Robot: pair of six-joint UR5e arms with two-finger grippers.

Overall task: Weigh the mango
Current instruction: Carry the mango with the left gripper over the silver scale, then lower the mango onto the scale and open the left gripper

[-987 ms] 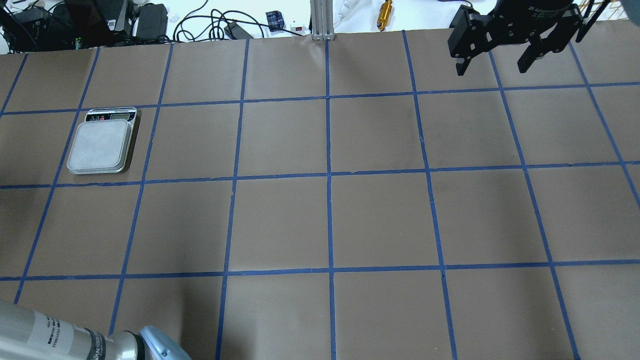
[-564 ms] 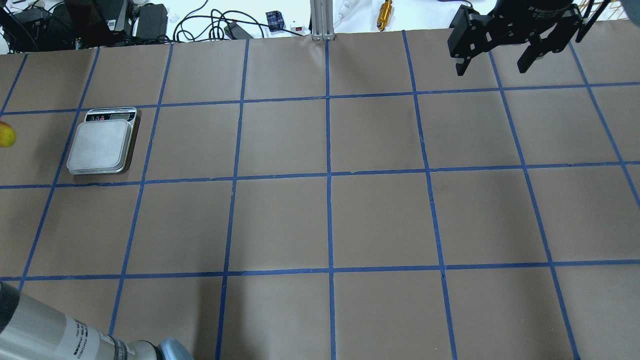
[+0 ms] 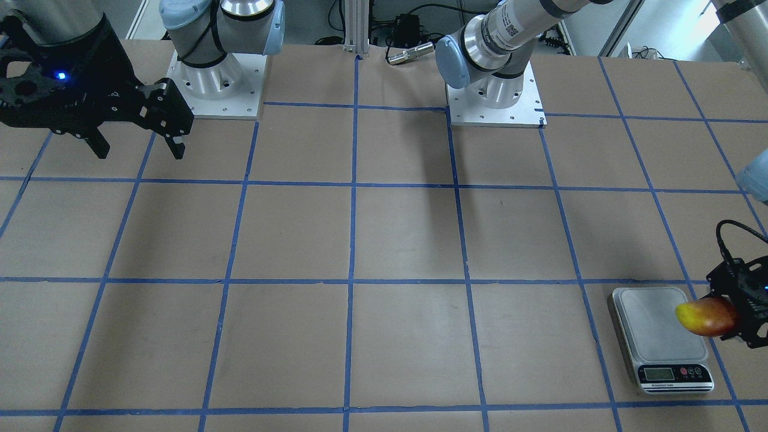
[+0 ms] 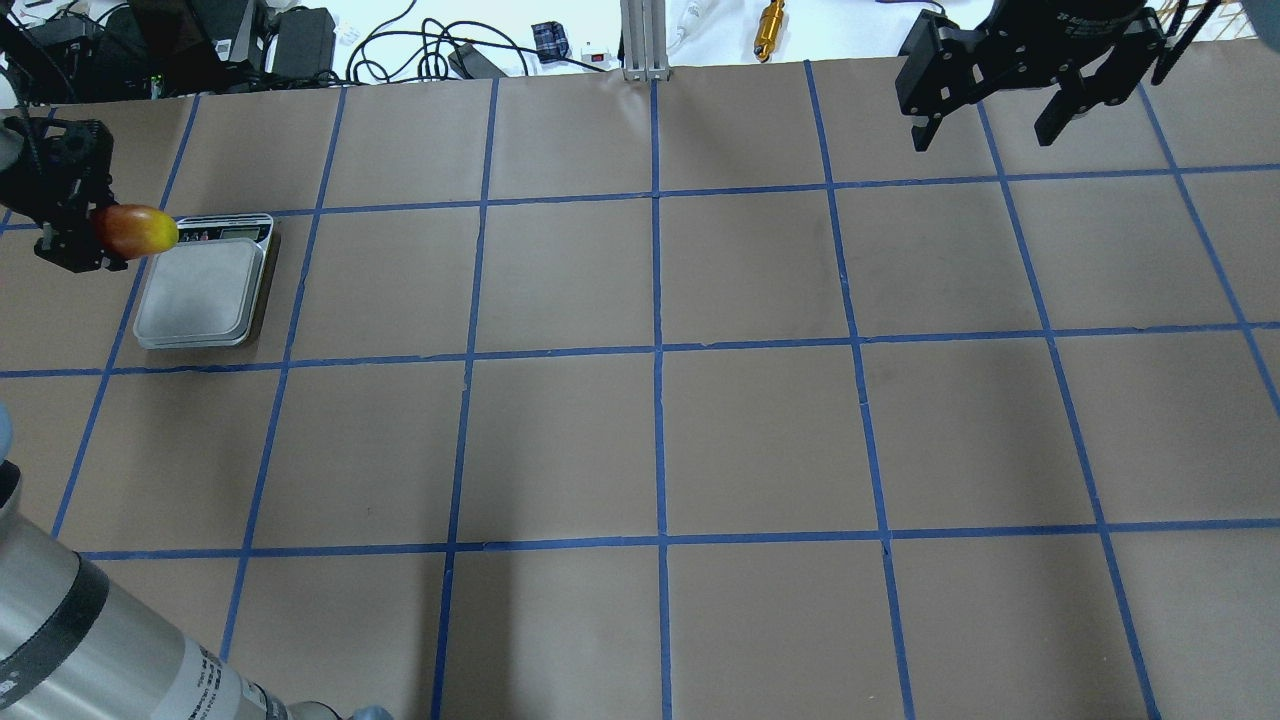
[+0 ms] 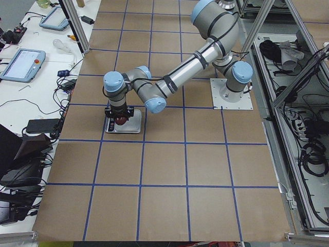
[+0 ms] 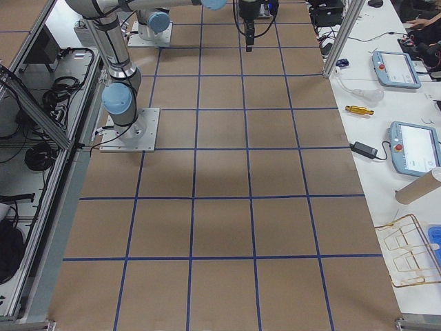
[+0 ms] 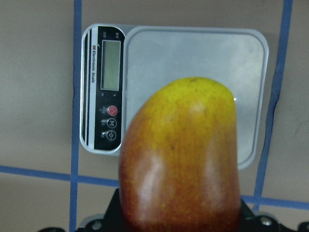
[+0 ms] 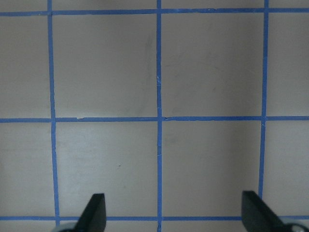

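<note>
The mango (image 4: 140, 230), yellow at its tip and red at the held end, is gripped by my left gripper (image 4: 100, 233), which is shut on it. It hangs in the air at the left edge of the scale (image 4: 200, 292), near the display corner. In the front view the mango (image 3: 707, 316) overlaps the scale platform's (image 3: 654, 324) right edge, with the left gripper (image 3: 739, 309) behind it. In the left wrist view the mango (image 7: 181, 159) points over the empty platform (image 7: 193, 58). My right gripper (image 4: 985, 125) is open and empty, high at the far right.
Brown paper with a blue tape grid covers the table (image 4: 660, 440). Cables and boxes (image 4: 300, 45) lie beyond the far edge. The arm bases (image 3: 495, 99) stand at the robot side. The right wrist view shows only bare grid between the right gripper's fingertips (image 8: 96, 212).
My left gripper has come in from the left edge with the mango and now holds it at the scale's left side. The right gripper has not moved.
</note>
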